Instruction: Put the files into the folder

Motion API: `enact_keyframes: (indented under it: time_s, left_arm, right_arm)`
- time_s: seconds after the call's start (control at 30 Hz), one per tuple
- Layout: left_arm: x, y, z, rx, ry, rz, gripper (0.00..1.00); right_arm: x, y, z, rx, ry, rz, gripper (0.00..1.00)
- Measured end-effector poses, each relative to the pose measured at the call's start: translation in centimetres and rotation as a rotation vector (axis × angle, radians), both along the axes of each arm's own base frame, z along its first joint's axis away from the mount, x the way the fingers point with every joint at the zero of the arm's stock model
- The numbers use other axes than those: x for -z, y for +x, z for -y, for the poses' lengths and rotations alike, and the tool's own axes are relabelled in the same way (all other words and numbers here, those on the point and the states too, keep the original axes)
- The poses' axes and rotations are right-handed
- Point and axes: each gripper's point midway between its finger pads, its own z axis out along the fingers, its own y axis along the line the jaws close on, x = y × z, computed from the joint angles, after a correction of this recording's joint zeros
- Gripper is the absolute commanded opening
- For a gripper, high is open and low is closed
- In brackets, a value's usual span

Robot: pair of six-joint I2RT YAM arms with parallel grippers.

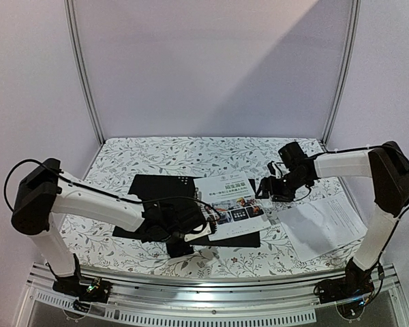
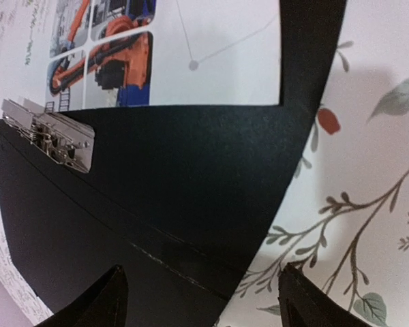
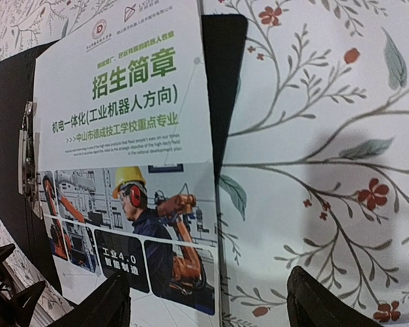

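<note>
the left arm reaches low to the right, the left gripper spread wide over the near edge of the open folder. white sheets lie on the tablecloth to the right, outside the folder. the leaflet rests on the folder's black inside beside the metal clip. farther back, the right gripper hangs spread above the leaflet.

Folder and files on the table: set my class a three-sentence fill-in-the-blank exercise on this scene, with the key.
The leaflet lies on the open folder's ____ inside.
The white sheets lie off the folder, on the ____ arm's side.
The left end effector and right end effector both stand ____, holding nothing.
Missing words: black; right; open.
</note>
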Motion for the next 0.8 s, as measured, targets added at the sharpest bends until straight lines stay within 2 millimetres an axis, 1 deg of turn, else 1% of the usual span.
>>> enact_keyframes:
  time_s: [0.03, 0.1, 0.23, 0.37, 0.5, 0.73, 0.8]
  left_arm:
    - [0.0, 0.2, 0.3, 0.000, 0.001, 0.006, 0.75]
    - [0.1, 0.5, 0.9, 0.001, -0.004, 0.016, 0.74]
    - [0.1, 1.1, 2.2, -0.006, -0.026, 0.031, 0.72]
    - [0.1, 1.5, 3.4, -0.024, -0.065, 0.031, 0.72]
    - [0.2, 1.6, 4.2, -0.036, -0.097, 0.027, 0.71]
    - [0.2, 1.8, 5.6, -0.058, -0.151, 0.020, 0.70]
    - [0.3, 2.0, 5.9, -0.066, -0.165, 0.021, 0.70]
  right_arm:
    - [0.2, 0.4, -0.4, -0.010, 0.008, -0.002, 0.77]
    - [0.5, 0.3, -0.7, -0.022, 0.019, -0.013, 0.73]
    - [1.6, -0.5, -1.3, -0.044, 0.048, -0.065, 0.70]
    - [1.7, -0.9, -1.5, -0.050, 0.065, -0.081, 0.69]
    - [1.7, -1.2, -1.5, -0.049, 0.063, -0.093, 0.67]
    - [1.6, -1.7, -1.7, -0.063, 0.072, -0.110, 0.53]
    - [1.5, -1.8, -1.8, -0.065, 0.080, -0.116, 0.46]
